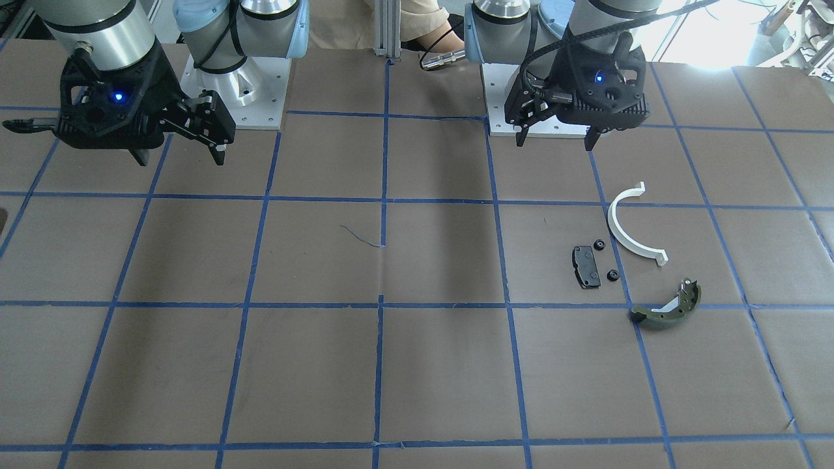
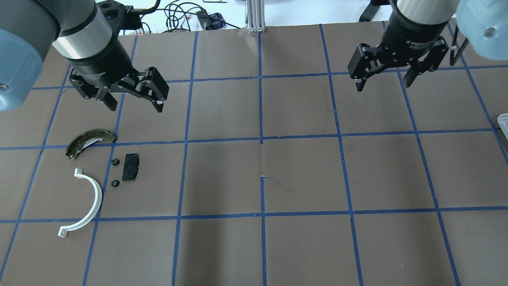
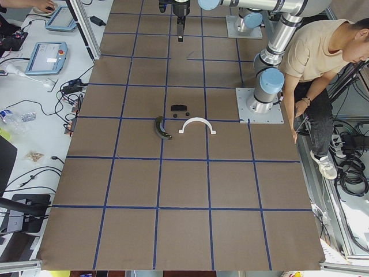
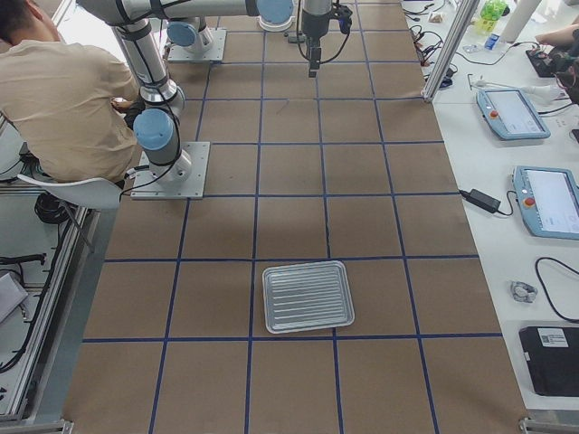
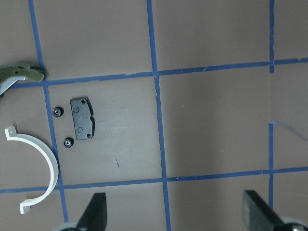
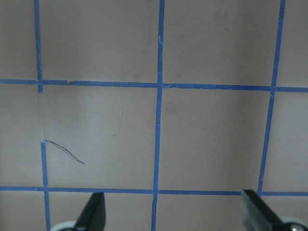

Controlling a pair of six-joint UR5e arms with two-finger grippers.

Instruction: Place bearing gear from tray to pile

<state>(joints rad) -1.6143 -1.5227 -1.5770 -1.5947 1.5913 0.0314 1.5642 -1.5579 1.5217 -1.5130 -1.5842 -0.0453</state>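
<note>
Two small black bearing gears [image 2: 115, 161] [image 2: 114, 183] lie on the table in the pile, beside the black pad [image 2: 130, 167]. The white half-ring [image 2: 97, 192] and the olive brake shoe [image 2: 85, 141] lie close by. In the left wrist view the gears [image 5: 57, 112] [image 5: 68, 142] are both left of the pad [image 5: 83, 118]. My left gripper [image 2: 135, 107] hangs open and empty above the table, just beyond the pile. My right gripper [image 2: 383, 85] is open and empty over bare table. The metal tray [image 4: 308, 297] holds nothing that I can see.
The tray's corner [image 2: 504, 121] shows at the overhead view's right edge. A person [image 4: 63, 99] sits beside the robot bases. Blue tape lines grid the brown table. A thin dark thread [image 2: 278, 182] lies near the middle.
</note>
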